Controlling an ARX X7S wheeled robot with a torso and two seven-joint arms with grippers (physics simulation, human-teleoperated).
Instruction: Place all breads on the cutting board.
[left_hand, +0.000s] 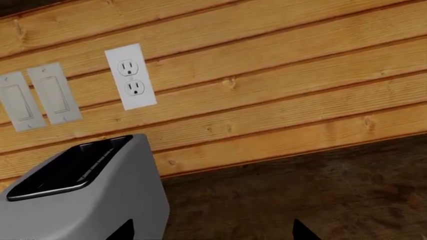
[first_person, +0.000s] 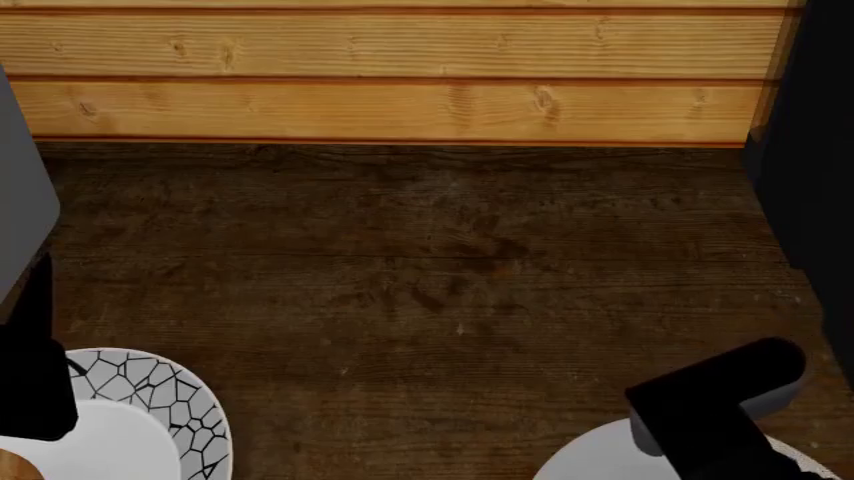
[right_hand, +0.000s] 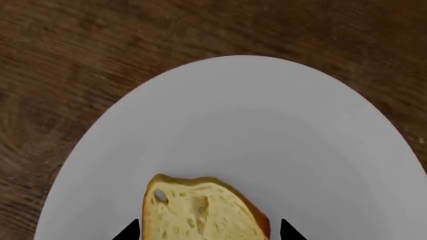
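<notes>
right gripper (right_hand: 207, 231) over white plate (right_hand: 267, 125), fingers wide, straddling the bread slice (right_hand: 200, 210) lying on it, not gripping. left gripper (left_hand: 213, 232) fingers apart, empty, beside toaster (left_hand: 87, 195). board not visible.

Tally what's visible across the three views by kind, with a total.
Bread slice: 1
Plain white plate holding the slice: 1
Crackle-patterned dish: 1
Toaster: 1
Wall outlet: 1
Light switches: 2
Roll: 1
Total: 8
No cutting board shows in any view.
</notes>
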